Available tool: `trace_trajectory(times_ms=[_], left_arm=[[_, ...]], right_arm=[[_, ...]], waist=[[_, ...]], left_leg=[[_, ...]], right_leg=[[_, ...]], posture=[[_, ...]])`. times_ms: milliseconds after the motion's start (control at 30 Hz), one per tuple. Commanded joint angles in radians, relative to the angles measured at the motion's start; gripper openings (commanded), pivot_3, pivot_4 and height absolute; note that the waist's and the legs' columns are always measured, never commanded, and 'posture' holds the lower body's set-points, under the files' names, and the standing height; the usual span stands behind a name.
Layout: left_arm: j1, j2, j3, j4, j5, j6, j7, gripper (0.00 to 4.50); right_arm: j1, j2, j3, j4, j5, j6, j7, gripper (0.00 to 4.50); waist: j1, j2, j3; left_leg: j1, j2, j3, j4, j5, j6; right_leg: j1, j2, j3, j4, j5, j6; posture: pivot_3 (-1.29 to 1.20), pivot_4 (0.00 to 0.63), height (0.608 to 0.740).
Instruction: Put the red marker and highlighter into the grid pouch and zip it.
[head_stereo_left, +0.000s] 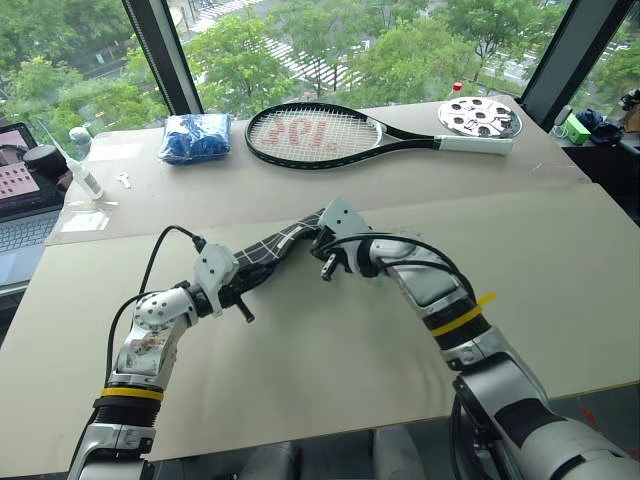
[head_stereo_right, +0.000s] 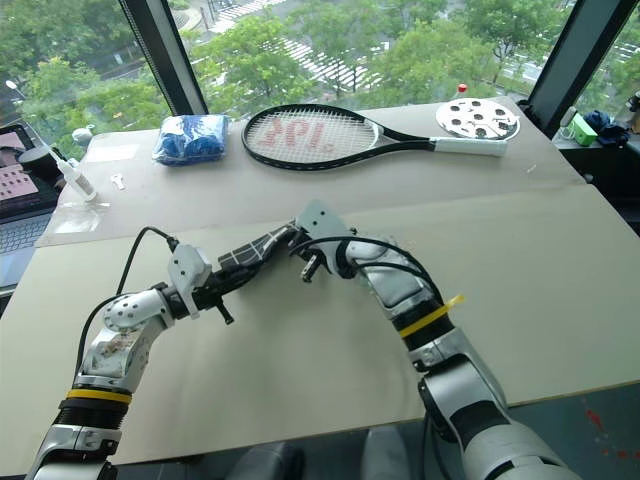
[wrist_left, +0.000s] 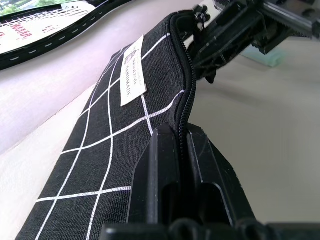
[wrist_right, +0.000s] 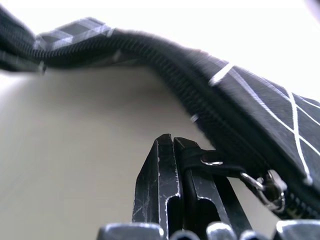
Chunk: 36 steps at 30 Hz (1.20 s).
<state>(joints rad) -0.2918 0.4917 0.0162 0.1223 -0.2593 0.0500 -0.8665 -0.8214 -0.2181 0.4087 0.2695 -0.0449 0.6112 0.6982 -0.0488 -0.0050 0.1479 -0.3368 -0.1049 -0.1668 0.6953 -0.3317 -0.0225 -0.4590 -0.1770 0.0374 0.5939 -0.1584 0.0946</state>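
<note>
Nearest the front edge of the bench (head_stereo_left: 330, 380), both arms reach inward over a smooth, matte beige top. Between them hangs the grid pouch (wrist_left: 115, 130), lifted clear of the bench above its middle: flat black woven fabric crossed by thin white lines, with a small white sewn label and a dark toothed zipper along its upper edge. The left end effector (wrist_left: 182, 150) has its two black fingers pressed together on the pouch's zipper edge at one end. The right end effector (wrist_right: 175, 165) is clamped on the zipper pull (wrist_right: 212, 162), a short black tab joined by small metal rings to the slider at the pouch's other end. Neither the red marker nor the highlighter can be made out.

Farther back, a seam runs across the bench where a second beige panel begins. On it lies a tennis racket (head_stereo_left: 330, 135) with a black oval frame, white strings bearing red lettering, and a white grip pointing to the right. Beside the racket head, to the left, sits a crumpled blue bag (head_stereo_left: 195, 137). At the grip's end rests a round silvery disc with holes (head_stereo_left: 478, 117). Near the far left corner lie a slim white tube (head_stereo_left: 82, 173) and a clear plastic wrapper (head_stereo_left: 85, 222). Off the left edge stands an open laptop (head_stereo_left: 25, 195). Beyond the far edge, dark-framed windows (head_stereo_left: 165, 55) look down on green treetops.
</note>
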Motion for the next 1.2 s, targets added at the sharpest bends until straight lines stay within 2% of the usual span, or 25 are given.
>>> trace_trajectory(times_ms=[33, 133, 233, 467, 733, 967, 1067, 1200], left_arm=[[-0.024, 0.000, -0.004, -0.023, -0.007, -0.008, -0.012, 0.00], [-0.023, 0.002, -0.006, -0.024, -0.007, -0.007, -0.016, 0.00], [-0.016, 0.006, -0.003, -0.034, -0.010, -0.003, -0.016, 0.00], [0.003, 0.011, 0.000, -0.048, -0.010, 0.002, -0.017, 0.00], [-0.005, 0.010, 0.003, -0.045, -0.014, 0.008, -0.019, 0.00], [-0.015, 0.005, 0.001, -0.041, -0.014, 0.015, -0.024, 0.00], [-0.015, 0.004, 0.001, -0.040, -0.015, 0.016, -0.025, 0.00], [-0.014, 0.002, 0.004, -0.044, -0.018, 0.021, -0.023, 0.00]], right_arm=[[-0.048, 0.065, 0.014, 0.053, -0.046, -0.026, -0.074, 0.05], [-0.091, 0.089, -0.021, 0.100, -0.055, -0.035, -0.113, 0.05], [-0.184, 0.089, -0.124, 0.216, -0.039, -0.050, -0.197, 0.05], [-0.209, 0.076, -0.173, 0.237, -0.025, -0.045, -0.181, 0.05], [-0.086, 0.115, -0.069, -0.036, -0.019, 0.081, -0.093, 0.05], [-0.076, 0.135, -0.003, -0.101, -0.033, 0.106, -0.080, 0.05], [-0.064, 0.122, 0.022, -0.124, -0.035, 0.110, -0.061, 0.05], [-0.005, 0.059, 0.118, -0.167, -0.084, 0.065, -0.024, 0.05]], waist=[[-0.001, 0.000, 0.000], [-0.001, 0.000, 0.000], [-0.002, 0.000, 0.000], [-0.012, 0.000, 0.000], [-0.024, 0.000, 0.000], [-0.021, 0.000, 0.000], [-0.021, 0.000, 0.000], [-0.021, 0.000, 0.000]], left_leg=[[0.000, 0.000, 0.000, 0.000, 0.000, 0.000], [0.000, 0.000, 0.000, 0.000, 0.000, 0.000], [0.000, 0.000, 0.000, 0.000, 0.000, 0.000], [0.000, 0.000, 0.000, 0.000, 0.000, 0.000], [0.000, 0.001, 0.000, 0.000, 0.000, -0.001], [0.000, 0.001, 0.000, 0.000, 0.000, -0.001], [0.000, 0.000, 0.000, 0.000, 0.000, -0.001], [0.000, 0.001, 0.000, 0.000, 0.000, -0.001]], right_leg=[[0.000, 0.000, 0.000, 0.000, 0.000, 0.000], [0.000, 0.000, 0.000, 0.000, 0.000, -0.001], [-0.001, 0.000, 0.000, 0.000, 0.001, -0.001], [-0.001, 0.000, -0.001, 0.000, 0.001, -0.001], [-0.002, 0.000, 0.000, 0.001, 0.001, -0.001], [-0.002, 0.000, -0.001, 0.001, 0.001, -0.001], [-0.002, 0.000, -0.001, 0.001, 0.001, -0.001], [-0.002, 0.000, -0.001, 0.001, 0.001, -0.001]], posture=[[0.00, 0.150, 0.740], [0.00, 0.150, 0.740], [0.00, 0.150, 0.740], [0.00, 0.150, 0.740], [0.00, 0.150, 0.740], [0.00, 0.150, 0.740], [0.00, 0.150, 0.740], [0.00, 0.150, 0.740]])
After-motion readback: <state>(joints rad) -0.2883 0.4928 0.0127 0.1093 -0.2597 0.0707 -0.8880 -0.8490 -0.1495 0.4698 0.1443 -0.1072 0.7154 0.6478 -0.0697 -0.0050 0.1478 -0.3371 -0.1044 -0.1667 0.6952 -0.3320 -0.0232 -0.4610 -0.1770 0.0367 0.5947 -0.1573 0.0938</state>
